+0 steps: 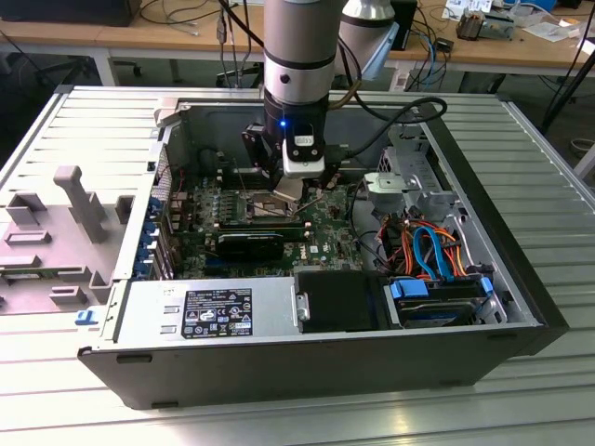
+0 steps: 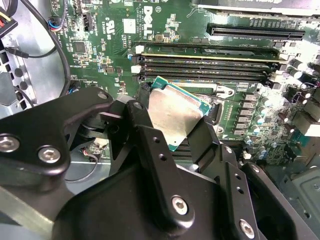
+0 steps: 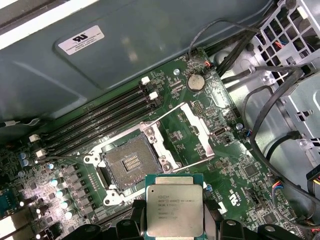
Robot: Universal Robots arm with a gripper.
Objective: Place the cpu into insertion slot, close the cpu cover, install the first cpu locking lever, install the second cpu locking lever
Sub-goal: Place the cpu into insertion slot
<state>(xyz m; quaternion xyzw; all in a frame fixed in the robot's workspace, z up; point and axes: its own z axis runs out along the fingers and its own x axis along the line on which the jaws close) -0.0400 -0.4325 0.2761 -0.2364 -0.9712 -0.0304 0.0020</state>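
My gripper (image 2: pixel 176 131) is shut on the cpu (image 2: pixel 174 112), a flat square chip with a dull silver top, pinched by two opposite edges between black fingers (image 2: pixel 146 131). In the first wrist view the cpu (image 3: pixel 174 210) hangs above the green board, just off one side of the insertion slot (image 3: pixel 131 161). The slot's dark, pin-covered centre lies bare. The cpu cover (image 3: pixel 204 135), a thin silver frame, is swung open on the slot's other side. In the exterior view the gripper (image 1: pixel 288 192) hovers low over the board inside the open computer case.
Long black memory slots (image 3: pixel 100 117) run beside the socket. A long black card (image 1: pixel 251 246) stands in front of the gripper. Power supply (image 1: pixel 209 311), drive bay (image 1: pixel 437 302) and coloured cables (image 1: pixel 428 246) fill the case's front and the exterior view's right. Case walls (image 1: pixel 167 149) ring the board.
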